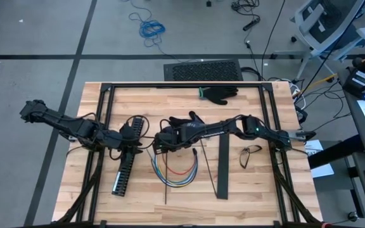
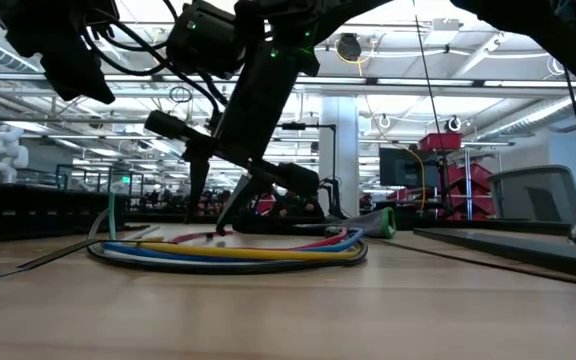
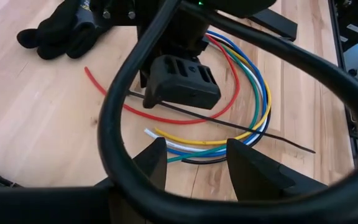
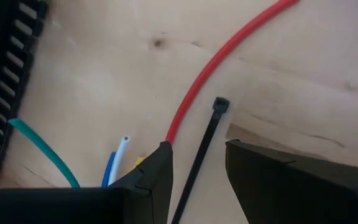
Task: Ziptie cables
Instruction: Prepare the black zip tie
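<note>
I'm watching the cables (image 1: 177, 170) lying in a loose U-shaped loop of red, yellow, blue and green on the wooden counter (image 1: 246, 190), near its middle, between the black slotted duct (image 1: 124, 170) on one side and a flat black bar (image 1: 222, 166) on the other. My right hand (image 4: 197, 163) is reaching across to the loop's open ends, its tips down at the counter; its two fingers (image 4: 154, 174) are standing apart with a thin black ziptie (image 4: 205, 143) running between them, and I cannot tell whether they are pinching it or merely straddling it. The red wire is running right past one fingertip. My left hand (image 3: 194, 163) is hovering just beside the duct, looking toward the loop, its fingers parted around nothing. A black glove (image 1: 220, 94) is resting at the counter's far edge, another (image 1: 189, 120) partly under the right arm, and spectacles (image 1: 251, 153) are lying off to the right.
</note>
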Action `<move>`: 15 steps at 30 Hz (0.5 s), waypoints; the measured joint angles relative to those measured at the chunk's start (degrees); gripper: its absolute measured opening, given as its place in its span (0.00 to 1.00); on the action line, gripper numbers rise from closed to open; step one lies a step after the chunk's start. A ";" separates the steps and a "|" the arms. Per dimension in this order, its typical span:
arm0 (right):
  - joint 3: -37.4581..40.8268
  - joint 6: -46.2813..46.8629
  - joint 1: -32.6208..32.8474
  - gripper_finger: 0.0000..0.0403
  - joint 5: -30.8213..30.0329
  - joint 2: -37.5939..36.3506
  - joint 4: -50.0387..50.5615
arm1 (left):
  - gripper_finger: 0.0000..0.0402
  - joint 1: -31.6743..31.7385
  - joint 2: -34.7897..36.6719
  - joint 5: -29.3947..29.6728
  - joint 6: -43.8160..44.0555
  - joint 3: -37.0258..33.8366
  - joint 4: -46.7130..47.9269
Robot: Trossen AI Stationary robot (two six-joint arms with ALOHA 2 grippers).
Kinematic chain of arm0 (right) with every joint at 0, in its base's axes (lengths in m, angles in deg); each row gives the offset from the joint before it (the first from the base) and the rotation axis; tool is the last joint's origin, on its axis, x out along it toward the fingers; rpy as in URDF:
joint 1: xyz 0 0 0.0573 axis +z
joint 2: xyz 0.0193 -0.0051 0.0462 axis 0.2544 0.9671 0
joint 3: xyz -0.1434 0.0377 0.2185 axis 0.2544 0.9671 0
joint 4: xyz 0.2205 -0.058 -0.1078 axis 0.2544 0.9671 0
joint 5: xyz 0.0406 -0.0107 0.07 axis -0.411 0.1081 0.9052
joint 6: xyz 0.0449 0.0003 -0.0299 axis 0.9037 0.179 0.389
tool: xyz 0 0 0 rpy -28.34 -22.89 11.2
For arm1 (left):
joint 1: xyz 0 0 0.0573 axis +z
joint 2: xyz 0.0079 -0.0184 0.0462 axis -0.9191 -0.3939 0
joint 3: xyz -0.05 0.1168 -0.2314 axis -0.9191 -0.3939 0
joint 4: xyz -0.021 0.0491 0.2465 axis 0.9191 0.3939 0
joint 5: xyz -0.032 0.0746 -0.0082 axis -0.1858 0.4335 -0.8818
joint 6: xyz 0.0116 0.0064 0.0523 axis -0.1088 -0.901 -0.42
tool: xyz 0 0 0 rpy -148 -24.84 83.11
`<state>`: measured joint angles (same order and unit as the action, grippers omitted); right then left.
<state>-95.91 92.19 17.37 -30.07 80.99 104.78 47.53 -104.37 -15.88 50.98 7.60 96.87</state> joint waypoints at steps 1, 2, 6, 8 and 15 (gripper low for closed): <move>0.00 0.12 0.00 0.34 0.00 0.00 0.00 | 0.40 0.00 0.00 -0.02 0.00 0.00 0.00; 0.00 0.30 0.00 0.34 0.00 0.20 -0.11 | 0.40 0.00 0.00 -0.04 -0.01 0.00 0.00; -0.13 1.30 0.18 0.34 0.47 1.45 -1.11 | 0.40 0.00 0.00 -0.08 -0.02 0.00 0.00; -0.15 1.30 0.53 0.34 0.35 1.73 -2.11 | 0.40 0.00 0.00 -0.14 -0.02 0.00 0.00; -0.11 1.73 0.53 0.34 0.68 1.81 -2.45 | 0.40 0.00 0.00 -0.22 -0.07 0.00 0.00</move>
<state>-96.02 93.92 17.90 -29.39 82.81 102.33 47.53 -104.37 -16.10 50.92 7.60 96.87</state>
